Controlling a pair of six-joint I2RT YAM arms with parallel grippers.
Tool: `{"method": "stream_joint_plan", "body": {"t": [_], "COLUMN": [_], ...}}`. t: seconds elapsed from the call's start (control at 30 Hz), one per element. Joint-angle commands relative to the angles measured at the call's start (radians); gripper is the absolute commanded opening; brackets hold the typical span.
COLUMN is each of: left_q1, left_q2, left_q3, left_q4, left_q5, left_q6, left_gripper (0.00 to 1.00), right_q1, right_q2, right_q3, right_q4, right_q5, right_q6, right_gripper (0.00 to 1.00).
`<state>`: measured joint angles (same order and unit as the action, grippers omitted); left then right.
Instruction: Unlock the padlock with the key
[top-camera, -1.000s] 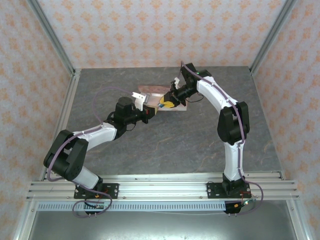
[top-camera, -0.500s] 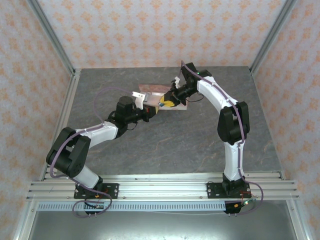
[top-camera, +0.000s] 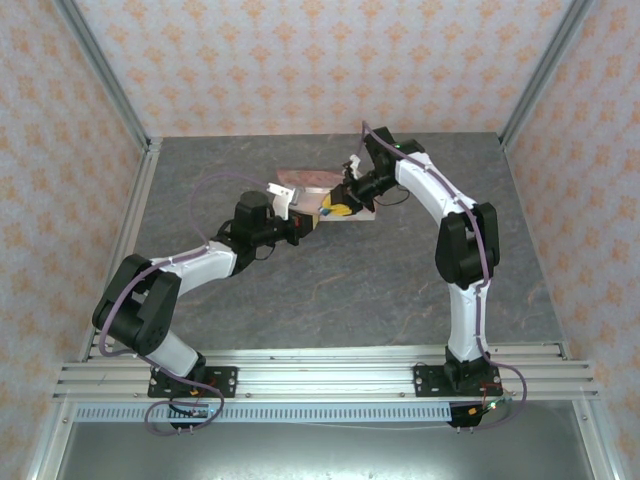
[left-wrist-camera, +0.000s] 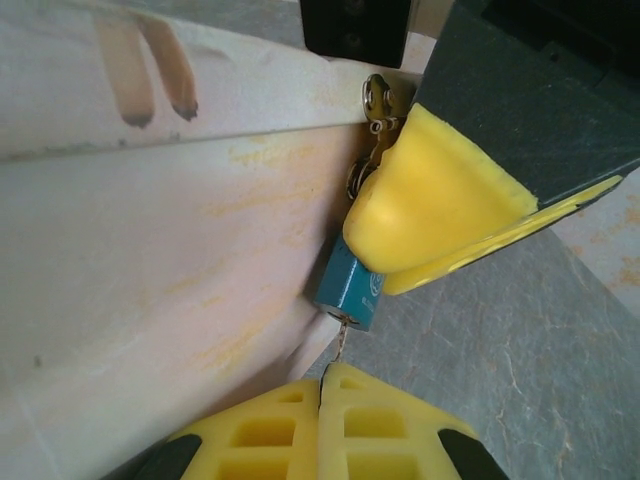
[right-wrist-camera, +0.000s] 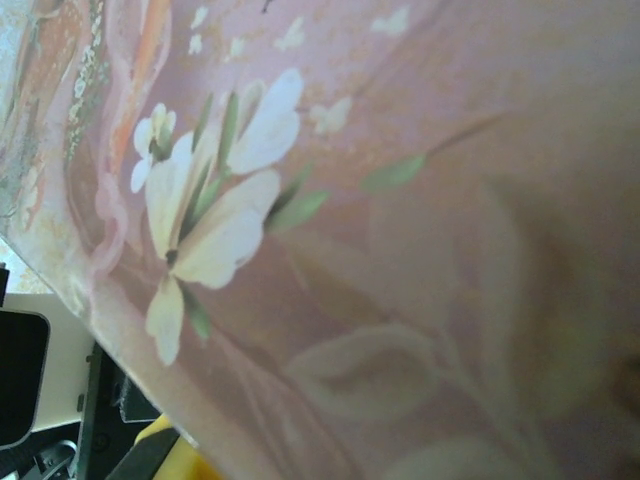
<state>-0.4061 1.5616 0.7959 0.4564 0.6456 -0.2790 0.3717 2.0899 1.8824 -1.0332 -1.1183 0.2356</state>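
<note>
Pinching key (left-wrist-camera: 343, 338) beneath padlock (left-wrist-camera: 352, 290), left gripper (left-wrist-camera: 322, 385) closed.

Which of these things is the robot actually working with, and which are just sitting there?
In the job: padlock; key; left gripper, pinching the key; right gripper, clamped on the padlock.
Just there: pink box; table.

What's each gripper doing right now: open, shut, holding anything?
Left gripper: jaws shut on the key, whose tip meets the padlock.
Right gripper: jaws closed on the padlock.
</note>
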Motion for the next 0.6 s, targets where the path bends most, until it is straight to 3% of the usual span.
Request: {"method": "stream_joint_plan", "body": {"t": [0.0, 0.27, 0.57], "left_q1": [0.003, -0.012, -0.023], "left_q2": [0.017, 0.008, 0.043], "left_q3": [0.102, 0.130, 0.086], "left_q4": [0.108, 0.062, 0.186], "left_q5": [-0.002, 0.010, -0.031], "left_q6": [0.041, 0.067, -0.031], "left_gripper": [0.00, 0.00, 0.00], "right_q1": [0.049, 0.056, 0.058], "right_q2": [0.021, 0.042, 0.007], "right_q3": [-0.002, 0.014, -0.035], "right_q4": [-0.196, -0.217, -0.039], "right_q5": [-0.194, -0.183, -0.239], "right_q6": [-0.107, -0.130, 0.043], "right_gripper": [0.00, 0.00, 0.00]}}
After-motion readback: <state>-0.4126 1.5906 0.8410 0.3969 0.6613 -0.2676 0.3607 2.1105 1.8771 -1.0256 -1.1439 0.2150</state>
